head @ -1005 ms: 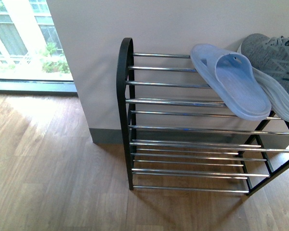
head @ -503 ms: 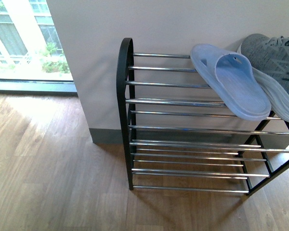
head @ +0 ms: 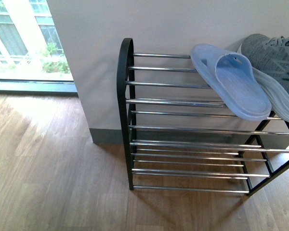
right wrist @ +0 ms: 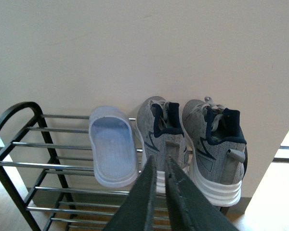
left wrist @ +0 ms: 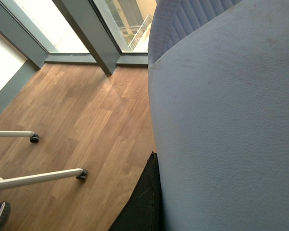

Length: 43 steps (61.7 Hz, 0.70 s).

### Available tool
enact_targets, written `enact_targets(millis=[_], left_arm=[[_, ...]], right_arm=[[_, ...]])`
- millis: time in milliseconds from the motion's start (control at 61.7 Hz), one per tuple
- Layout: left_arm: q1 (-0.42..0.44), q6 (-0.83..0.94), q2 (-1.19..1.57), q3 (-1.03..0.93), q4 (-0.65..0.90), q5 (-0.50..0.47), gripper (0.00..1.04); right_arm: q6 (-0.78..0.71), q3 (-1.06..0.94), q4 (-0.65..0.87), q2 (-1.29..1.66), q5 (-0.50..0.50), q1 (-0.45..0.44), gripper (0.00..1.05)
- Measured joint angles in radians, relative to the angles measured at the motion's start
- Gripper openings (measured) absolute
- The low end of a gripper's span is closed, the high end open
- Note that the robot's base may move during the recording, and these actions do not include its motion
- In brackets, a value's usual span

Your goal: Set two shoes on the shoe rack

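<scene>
From the right wrist camera I see both grey sneakers, one beside the other, standing side by side on the top tier of the shoe rack, heels toward me and toes at the white wall. A pale blue slipper lies just beside the nearer sneaker on the same rods. My right gripper hangs in front of the rack with its dark fingers nearly together, only a thin gap between them, holding nothing. The front camera catches the slipper and one sneaker at the rack's right end, neither arm in view. The left wrist camera shows mostly a blue-grey padded surface close up and wooden floor; I cannot tell how the left fingers stand.
</scene>
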Motion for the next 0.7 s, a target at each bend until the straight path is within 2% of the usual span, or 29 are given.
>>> enact_targets(millis=[162,259,438,487,535,616,697], left_arm=[[0.000,0.000,0.000,0.000,0.000,0.000,0.02],[0.002,0.000,-0.001,0.000,0.000,-0.004,0.02],[0.002,0.000,-0.001,-0.001,0.000,0.000,0.02],[-0.001,-0.016,-0.001,-0.001,0.008,0.000,0.02],[-0.011,-0.085,0.010,-0.008,0.082,0.010,0.02],[-0.019,-0.239,0.093,0.041,0.210,0.094,0.02],[0.001,-0.360,0.249,0.175,0.212,0.206,0.02]], right_arm=[[0.000,0.000,0.000,-0.001,0.000,0.000,0.43],[0.000,0.000,0.000,-0.001,-0.005,0.000,0.66],[0.000,0.000,0.000,0.000,-0.004,0.000,0.95],[0.002,0.000,0.000,-0.002,0.002,0.000,0.97],[0.003,0.000,-0.002,-0.002,0.006,0.000,0.95],[0.003,0.000,-0.002,-0.002,0.006,0.000,0.96],[0.003,0.000,-0.002,-0.002,0.003,0.000,0.96]])
